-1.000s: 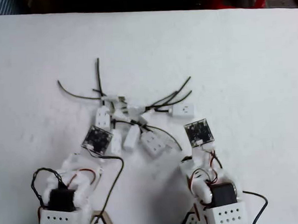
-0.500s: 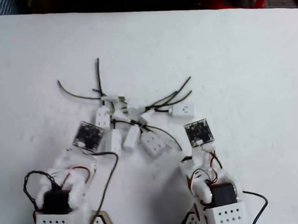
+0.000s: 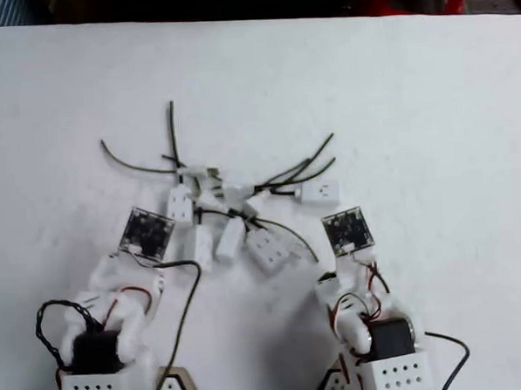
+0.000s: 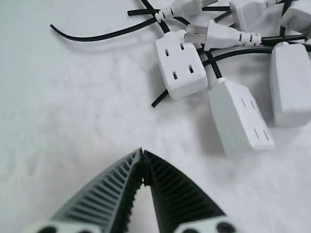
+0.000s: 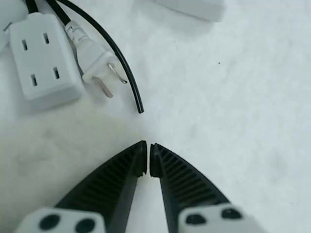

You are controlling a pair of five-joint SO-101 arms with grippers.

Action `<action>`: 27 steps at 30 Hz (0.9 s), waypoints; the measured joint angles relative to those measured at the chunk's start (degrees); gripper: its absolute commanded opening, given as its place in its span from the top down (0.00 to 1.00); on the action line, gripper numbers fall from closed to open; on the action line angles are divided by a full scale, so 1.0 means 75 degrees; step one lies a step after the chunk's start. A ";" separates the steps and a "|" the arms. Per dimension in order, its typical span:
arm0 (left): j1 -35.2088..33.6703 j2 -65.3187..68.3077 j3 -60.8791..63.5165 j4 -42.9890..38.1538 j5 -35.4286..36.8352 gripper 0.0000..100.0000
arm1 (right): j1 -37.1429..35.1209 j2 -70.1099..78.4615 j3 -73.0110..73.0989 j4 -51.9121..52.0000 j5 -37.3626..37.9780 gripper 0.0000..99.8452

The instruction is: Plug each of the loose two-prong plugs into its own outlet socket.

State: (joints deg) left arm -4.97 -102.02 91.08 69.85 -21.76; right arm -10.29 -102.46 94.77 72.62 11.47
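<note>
My left fingers (image 4: pixel 142 159): closed tip to tip, holding nothing, low over the white surface (image 4: pixel 63 97).
My right fingers (image 5: pixel 147 156): closed to a hairline slit, also empty.
Ahead of my right fingers: a loose two-prong plug (image 5: pixel 97 62) lies near, its prongs aimed back toward my tips, just beside a face-up outlet block (image 5: pixel 43 60). A black cord end (image 5: pixel 138 108) sits nearer still.
Ahead of my left fingers: a second outlet block (image 4: pixel 181 65), well beyond my tips, with another plug (image 4: pixel 216 35) touching its far edge.
Step, as I judge it: approaching for a first grasp. Neither plug near my fingers is seated.
Doing it well: I should open wide before descending, clamp the plug's body behind the prongs, leave the blades free, and pin the outlet block with my other fingers.
High view adds: the whole tangle (image 3: pixel 231 223) beyond both arms, and a lone outlet (image 3: pixel 320 192) at its edge.
Wrist views add: socket slots and prong direction, too small to tell from above.
</note>
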 measured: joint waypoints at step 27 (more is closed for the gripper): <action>-0.2192 0.0023 0.0082 -0.0293 0.0000 0.98 | -0.1618 0.6799 -0.5486 -0.1055 0.2673 0.98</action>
State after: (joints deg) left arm -21.41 -101.85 91.69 67.65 -21.76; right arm -22.42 -51.47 53.63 64.70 31.52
